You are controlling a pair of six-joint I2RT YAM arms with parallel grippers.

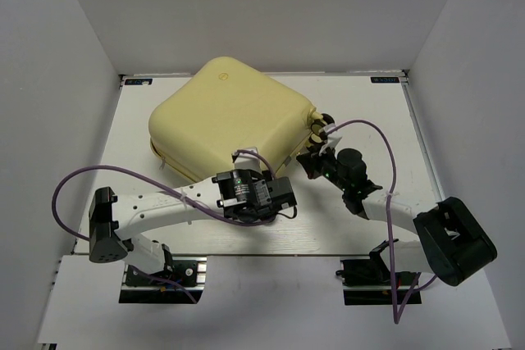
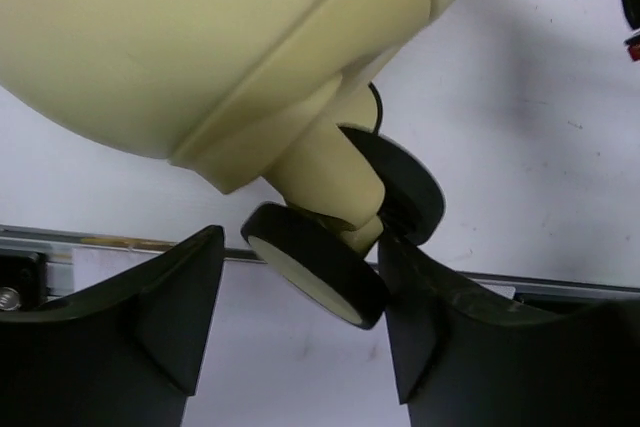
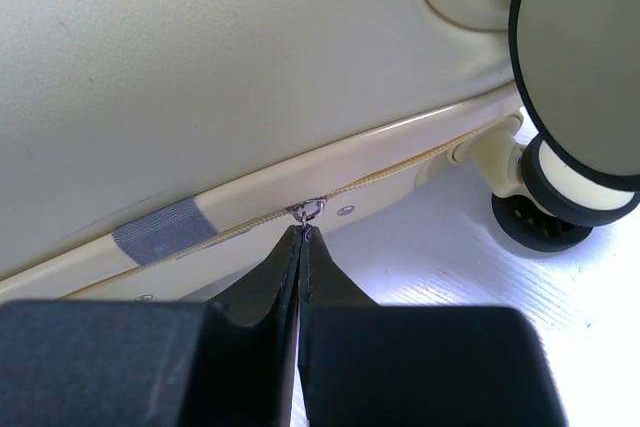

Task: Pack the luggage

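Quick status from my end. The luggage lies flat w/ both shells together on the white worktop, around the middle and a bit toward the back. Both arms are reaching in at its near-right corner.

On the left wrist cam, the left fingers are spread apart w/ one small black wheel sitting btwn them. There's a clear gap on one side and the other finger is right up against the wheel, so they're released, not clamping anything.

On the right wrist cam, the right fingers are clenched tight, tips together. They point straight at the little metal zipper pull on the rim seam. Tbh I can't tell if they actually pinch it or just touch it. A grey tape patch sits on the rim just beside that, and another wheel is off to the side.
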